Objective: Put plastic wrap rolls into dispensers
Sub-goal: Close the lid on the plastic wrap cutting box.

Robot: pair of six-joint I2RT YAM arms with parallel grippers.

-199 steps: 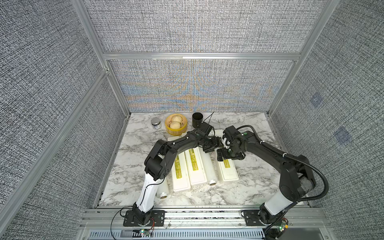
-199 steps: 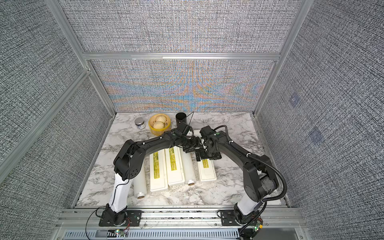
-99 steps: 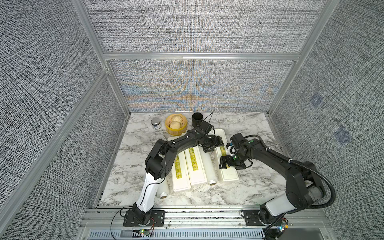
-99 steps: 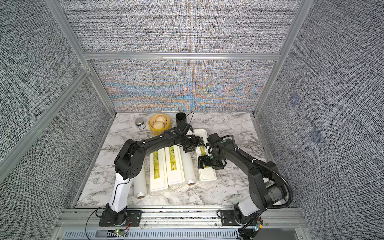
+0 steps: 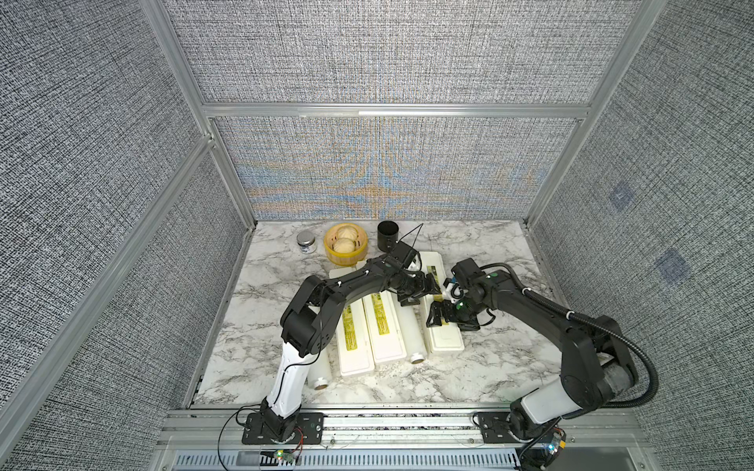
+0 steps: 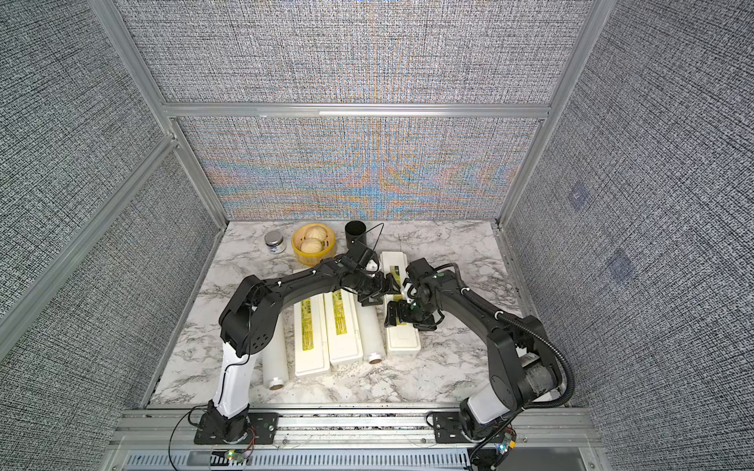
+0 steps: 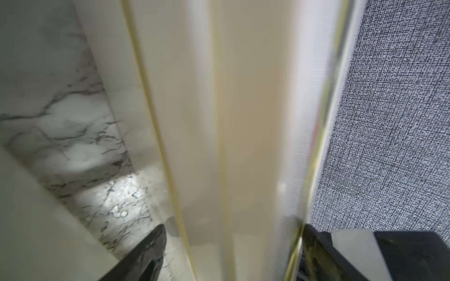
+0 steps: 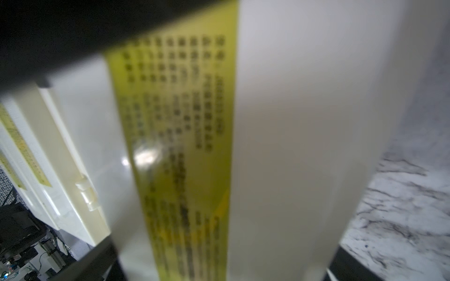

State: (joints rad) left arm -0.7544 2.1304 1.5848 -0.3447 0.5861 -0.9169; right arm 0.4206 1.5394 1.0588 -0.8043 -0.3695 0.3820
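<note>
Dispensers (image 5: 382, 326) under left arm (image 5: 359, 281), near steamer (image 5: 345, 258)

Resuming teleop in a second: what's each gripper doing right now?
Left gripper: open, jaws either side of the rightmost dispenser.
Right gripper: open, straddling the same dispenser.

Both top views show me the whole worktop (image 5: 261, 310) from high above its near edge, while both wrist cameras sit close against the right dispenser (image 8: 292, 121).
</note>
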